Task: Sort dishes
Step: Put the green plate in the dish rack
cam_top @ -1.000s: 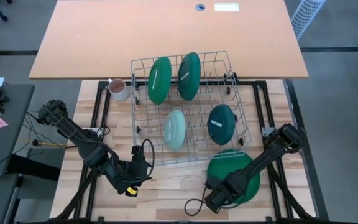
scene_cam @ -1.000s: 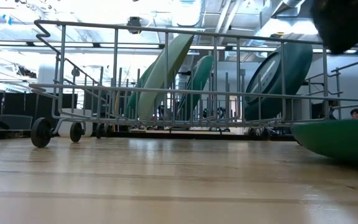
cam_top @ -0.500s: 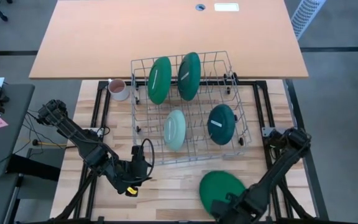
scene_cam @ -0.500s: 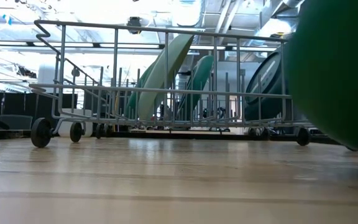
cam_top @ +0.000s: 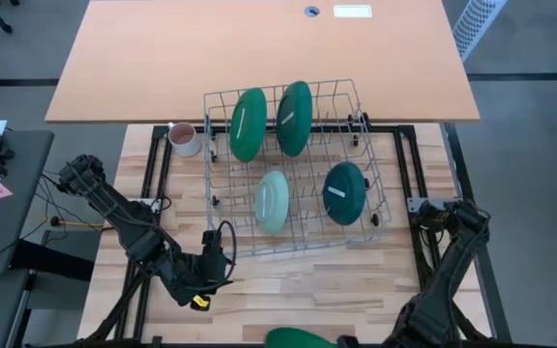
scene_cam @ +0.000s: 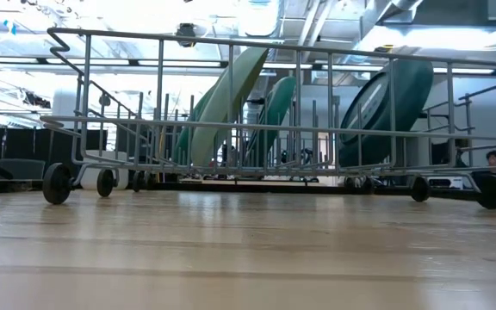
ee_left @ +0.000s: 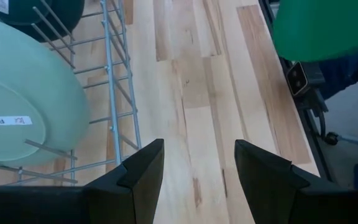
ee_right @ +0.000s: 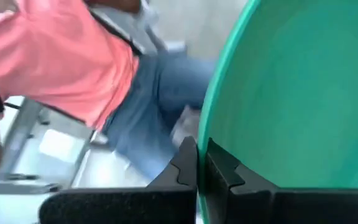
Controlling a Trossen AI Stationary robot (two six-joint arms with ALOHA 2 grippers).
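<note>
A wire dish rack (cam_top: 222, 172) stands on the wooden table. In it, on edge between the wires, stand two large dark green plates (cam_top: 248, 124) (cam_top: 294, 117), a pale mint plate (cam_top: 272, 201) and a dark teal plate (cam_top: 345, 192). My right gripper (ee_right: 202, 152) is shut on the third large green plate (cam_top: 298, 338) at the table's near edge, mostly out of the high view. My left gripper (ee_left: 197, 168) is open and empty near the rack's near left corner (cam_top: 206, 278). My right gripper pinches the large green plate's rim (ee_right: 207, 134) between its two fingers, one finger on each face. The plate is lifted clear of the table and stands tilted on edge beyond the fingers; it also shows in the left wrist view (ee_left: 328, 28).
A small pinkish-white mug (cam_top: 184, 138) stands outside the rack's far left corner. The rack rests on small wheels (scene_cam: 57, 182). Bare wood lies between the rack and the table's near edge (cam_top: 288, 290). A person in a pink top (ee_right: 61, 56) is close by off the table's near right side.
My right gripper has gone toward the table's near edge and up with the large green plate. The plate lay on the table near the rack's near right corner; it is now lifted clear, tipped on edge and mostly past the near edge of the high view.
</note>
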